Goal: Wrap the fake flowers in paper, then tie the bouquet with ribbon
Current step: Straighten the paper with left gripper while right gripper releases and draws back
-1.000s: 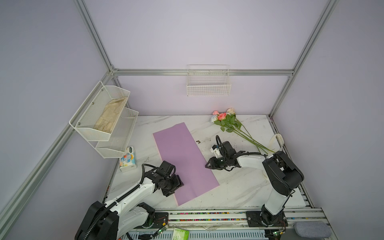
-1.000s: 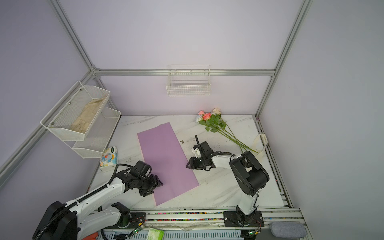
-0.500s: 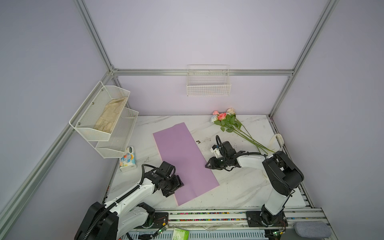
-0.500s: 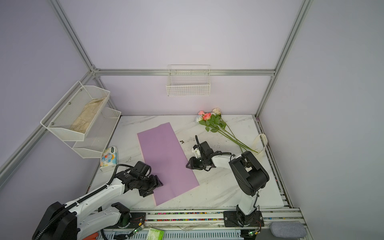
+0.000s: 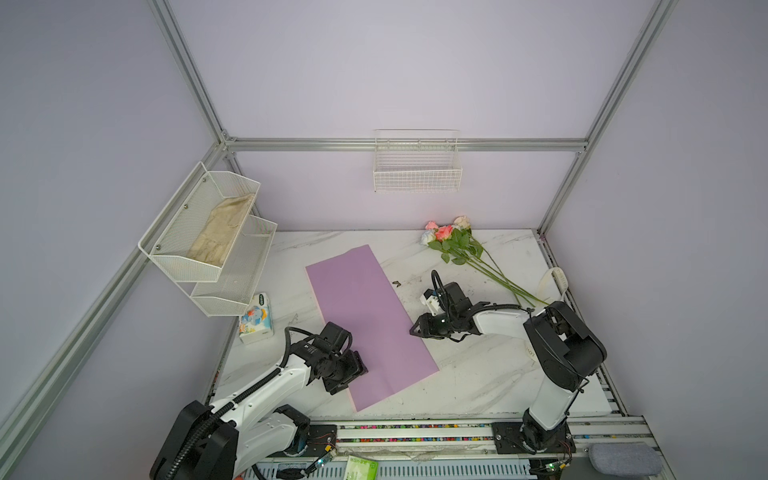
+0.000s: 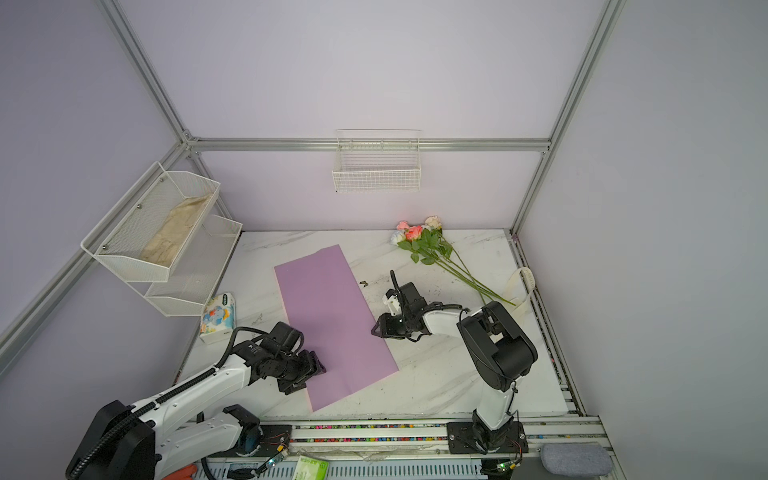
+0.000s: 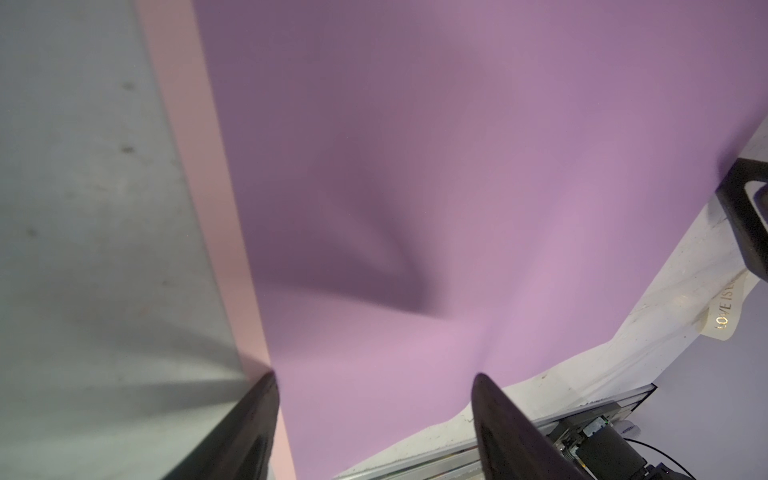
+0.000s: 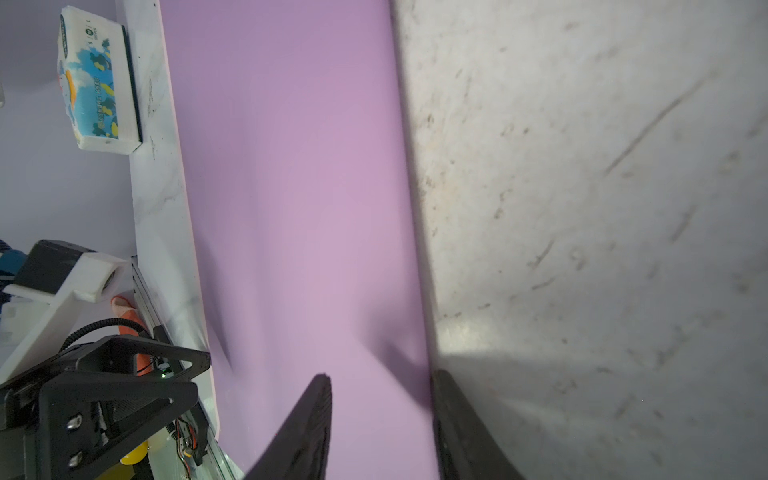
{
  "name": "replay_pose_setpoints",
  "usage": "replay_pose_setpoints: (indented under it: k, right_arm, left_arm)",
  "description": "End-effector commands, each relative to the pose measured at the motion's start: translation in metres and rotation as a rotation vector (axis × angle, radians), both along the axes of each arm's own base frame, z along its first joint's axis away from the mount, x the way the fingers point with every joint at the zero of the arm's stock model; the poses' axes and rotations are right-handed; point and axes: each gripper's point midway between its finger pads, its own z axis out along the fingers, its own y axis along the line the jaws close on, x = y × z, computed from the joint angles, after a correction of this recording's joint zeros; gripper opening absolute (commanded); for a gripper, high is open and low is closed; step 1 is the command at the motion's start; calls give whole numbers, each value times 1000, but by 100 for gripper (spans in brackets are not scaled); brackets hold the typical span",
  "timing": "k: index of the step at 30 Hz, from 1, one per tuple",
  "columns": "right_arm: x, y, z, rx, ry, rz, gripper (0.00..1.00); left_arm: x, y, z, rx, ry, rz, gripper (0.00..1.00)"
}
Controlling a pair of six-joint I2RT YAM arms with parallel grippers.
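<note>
Ribbon (image 7: 725, 316) print reads "LOVE IS"; left gripper (image 7: 374, 375) and right gripper (image 8: 381, 374) gape over lilac paper (image 7: 457, 166).

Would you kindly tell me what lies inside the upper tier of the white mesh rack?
A crumpled cream cloth lies along the floor of the upper tier; anything beneath the cloth is hidden.

Ribbon (image 7: 725, 311) lettering only partly legible

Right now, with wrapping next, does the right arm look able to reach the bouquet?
Probably yes: the bouquet lies uncovered on that arm's side, nothing between, and the right gripper is open and empty by the purple paper.
</note>
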Motion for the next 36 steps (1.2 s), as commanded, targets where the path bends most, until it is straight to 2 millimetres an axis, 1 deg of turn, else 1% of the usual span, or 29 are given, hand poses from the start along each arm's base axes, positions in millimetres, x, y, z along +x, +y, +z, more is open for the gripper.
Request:
replay_pose_setpoints:
  k: [1,5,8,14,17,21,26,28,36]
  right_arm:
    - [-16,-16,-34,-105,88,-18,43]
    - [-20,-15,-38,-98,104,-7,41]
    - [-22,-16,-39,-100,104,0,39]
    - [-25,-16,-41,-92,114,6,36]
    - [-25,-17,-40,-97,110,3,36]
    - [-24,-19,-41,-108,106,-3,35]
    - [-21,-20,-40,-116,94,-14,32]
    - [-20,-20,-39,-118,91,-17,31]
    - [-17,-22,-40,-132,79,-28,21]
  left_arm:
    - [-5,7,-7,69,39,-21,73]
    - [-2,-4,-18,18,38,-22,73]
    - [2,-11,-21,-13,24,-16,73]
    - [14,-26,-17,-104,-34,6,74]
    - [17,-28,-17,-123,-45,22,74]
    - [22,-30,-10,-143,-79,30,74]
    - [33,-38,4,-219,-157,50,70]
    - [35,-41,6,-253,-176,66,68]
    - [39,-40,14,-286,-227,101,59]
